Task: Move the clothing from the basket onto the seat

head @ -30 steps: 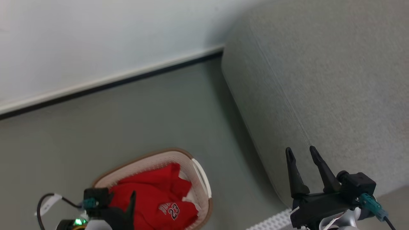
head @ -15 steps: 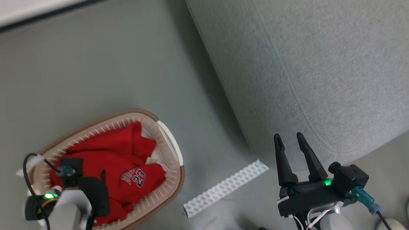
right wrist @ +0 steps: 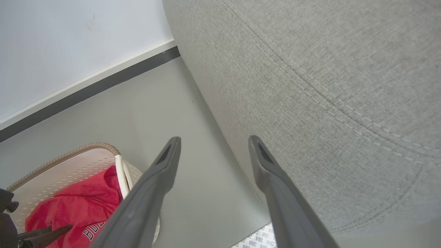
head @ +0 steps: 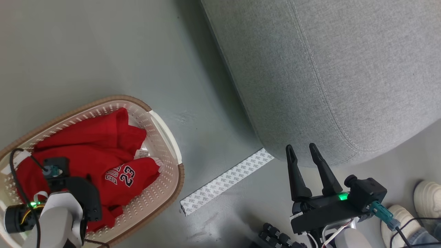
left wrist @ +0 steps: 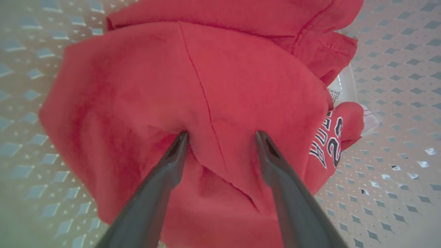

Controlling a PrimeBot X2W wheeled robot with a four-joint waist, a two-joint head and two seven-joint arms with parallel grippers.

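The left gripper [left wrist: 222,134] has its 2 fingers spread wide. Their tips dimple the top of the clothing [left wrist: 206,75], and a fold of red fabric rises between them, not yet pinched. The heap lies straight below these jaws, inside the basket [head: 162,131] on the floor [head: 103,51] (its "23" print faces the seat side). The right gripper [head: 300,148] is also spread and empty, near the corner of the seat [head: 327,69] and well apart from the basket. The left arm is far nearer. Closing on that fold looks like the next move, followed by a carry to the right.
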